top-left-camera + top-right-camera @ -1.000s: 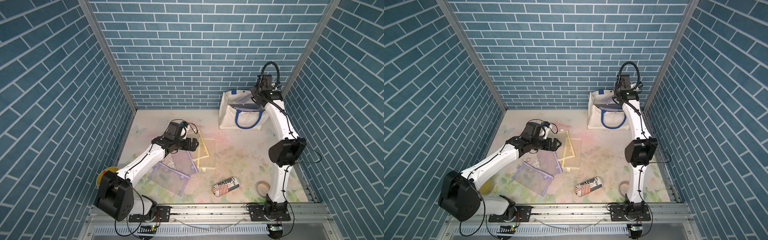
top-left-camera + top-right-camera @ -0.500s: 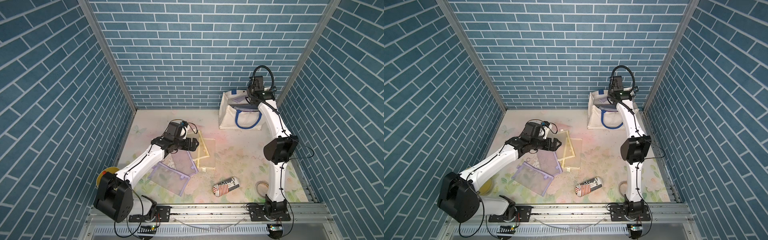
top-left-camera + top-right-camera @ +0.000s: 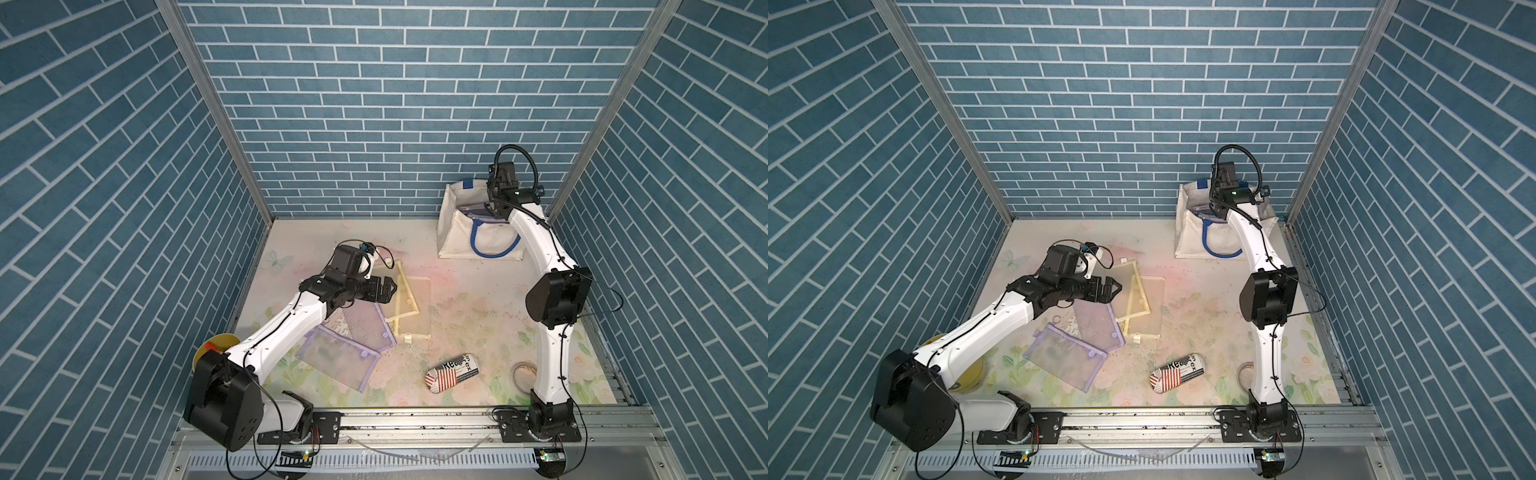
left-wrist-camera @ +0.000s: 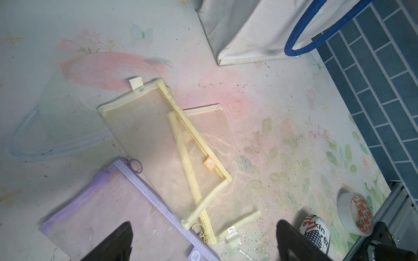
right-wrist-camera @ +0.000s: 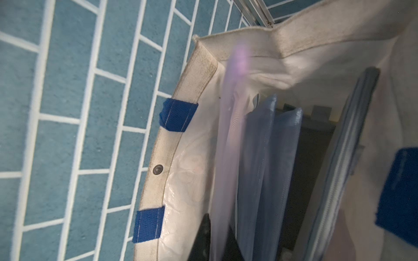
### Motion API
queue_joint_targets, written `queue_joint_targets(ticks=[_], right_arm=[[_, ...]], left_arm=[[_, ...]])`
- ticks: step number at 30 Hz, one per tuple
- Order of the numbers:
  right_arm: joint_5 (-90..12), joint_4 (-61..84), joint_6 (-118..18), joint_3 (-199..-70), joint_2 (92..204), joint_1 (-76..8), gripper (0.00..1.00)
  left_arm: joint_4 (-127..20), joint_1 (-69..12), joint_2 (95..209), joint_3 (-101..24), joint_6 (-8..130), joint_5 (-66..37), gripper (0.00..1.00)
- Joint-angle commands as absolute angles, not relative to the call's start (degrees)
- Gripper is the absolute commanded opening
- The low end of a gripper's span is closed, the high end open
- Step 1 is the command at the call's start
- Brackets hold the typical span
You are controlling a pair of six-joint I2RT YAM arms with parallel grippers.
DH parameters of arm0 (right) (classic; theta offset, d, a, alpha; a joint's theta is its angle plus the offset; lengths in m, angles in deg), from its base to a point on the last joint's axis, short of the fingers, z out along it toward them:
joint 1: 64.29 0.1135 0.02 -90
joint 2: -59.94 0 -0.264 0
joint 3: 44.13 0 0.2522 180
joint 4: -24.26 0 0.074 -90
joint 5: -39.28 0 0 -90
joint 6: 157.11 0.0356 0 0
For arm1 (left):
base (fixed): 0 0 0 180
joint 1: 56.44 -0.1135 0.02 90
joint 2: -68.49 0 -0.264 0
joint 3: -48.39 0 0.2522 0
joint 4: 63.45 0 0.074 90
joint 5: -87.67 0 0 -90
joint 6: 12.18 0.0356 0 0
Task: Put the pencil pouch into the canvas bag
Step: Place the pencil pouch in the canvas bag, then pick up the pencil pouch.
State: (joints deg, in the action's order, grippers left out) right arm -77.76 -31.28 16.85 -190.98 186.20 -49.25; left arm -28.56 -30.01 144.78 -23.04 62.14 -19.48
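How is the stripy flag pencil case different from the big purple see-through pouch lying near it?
The flag-print pencil case is plump and rounded; the purple mesh pouch is flat. The case is solid, covered in stripes and letters; the pouch is see-through with purple edging. The case lies alone; the pouch lies against a second purple pouch. Both rest on the flowery table.

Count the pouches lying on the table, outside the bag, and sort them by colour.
Purple mesh pouches: 2
Yellow mesh pouches: 2
Printed pouch: 1
Total: 5
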Motion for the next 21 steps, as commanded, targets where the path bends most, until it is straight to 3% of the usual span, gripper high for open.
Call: queue_joint_targets(ticks=[1,10,15,21], right_arm=[[-79.4,-31.6,16.9,-189.3,184.0,-49.2,0.23],[-74.8,-27.6,7.2,-188.1,181.5,-49.2,0.59],[-68.3,-31.2,-9.2,-194.2,181.2,-48.4,0.64],[-64.3,-41.7,-32.2,-198.2,177.8,-40.5,0.65]], left_arm=[[-28.8,-29.8,144.2,-22.6,63.3,-18.6,0.99],[-28.8,-29.8,144.7,-23.4,62.3,-17.0,0.99],[-25.8,-30.0,145.4,-24.4,60.0,-16.2,0.99],[-34.2,-33.9,147.4,-18.7,48.4,-25.3,0.99]])
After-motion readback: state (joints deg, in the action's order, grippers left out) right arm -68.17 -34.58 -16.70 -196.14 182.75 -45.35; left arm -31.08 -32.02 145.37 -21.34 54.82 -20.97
